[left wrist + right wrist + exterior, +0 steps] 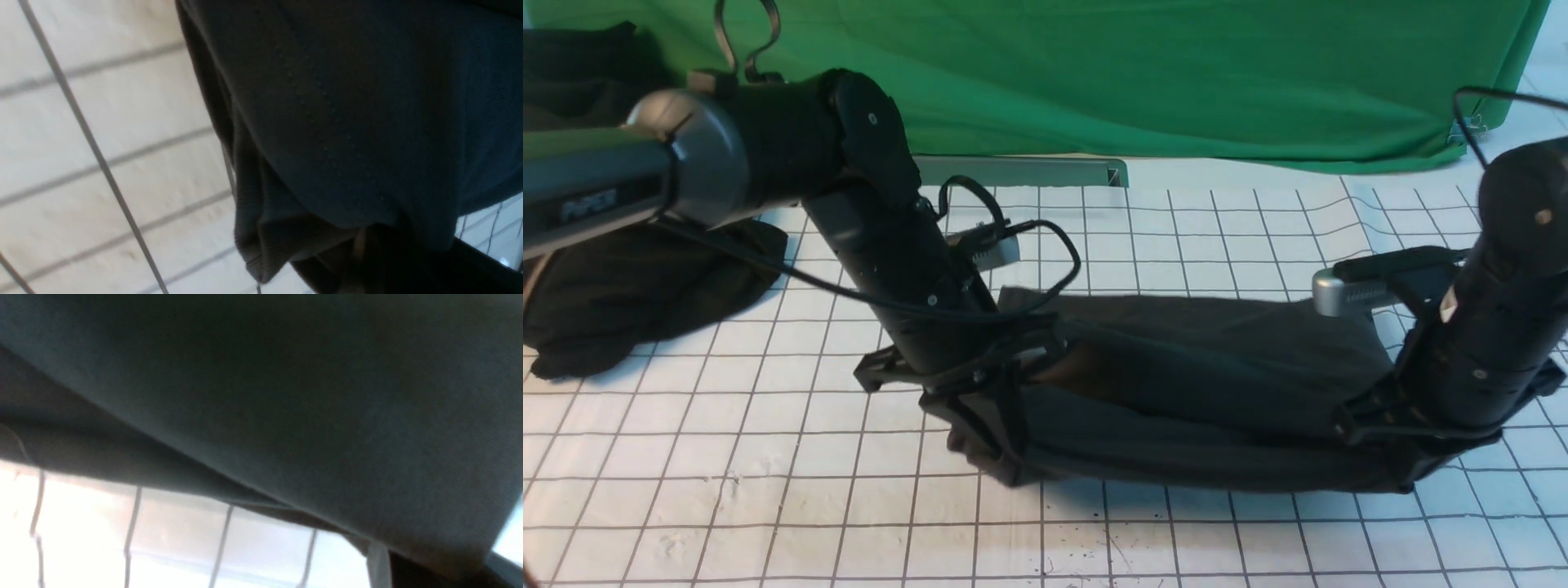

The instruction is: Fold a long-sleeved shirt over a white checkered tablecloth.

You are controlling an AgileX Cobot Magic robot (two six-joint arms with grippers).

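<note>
Two arms reach down onto the white checkered tablecloth [727,457], a slightly wrinkled sheet ruled with thin dark grey lines into small squares. At the cloth's far left edge lies a crumpled heap of black fabric [637,286], soft and shapeless. The left arm's silver tube carries faint lettering, too blurred to read. The left gripper [988,445] stands at the left end of the long-sleeved shirt [1201,384], its jaws pinched shut on the fabric's near left corner; the left wrist view shows bunched folds with a stitched seam line running across a fine knit. The shirt is a dark charcoal band, folded long and narrow, lying across the cloth's middle toward the right edge, its near edge raised slightly and casting a shadow. No logo or label shows in these views. The right gripper [1421,469] stands at the shirt's near right corner, jaws closed on the fabric; the right wrist view shows smooth dark layers over the grid. Bare grid lies open along the near edge and behind the shirt up to a grey metal bar [1021,171] and draped green cloth [1135,73].
</note>
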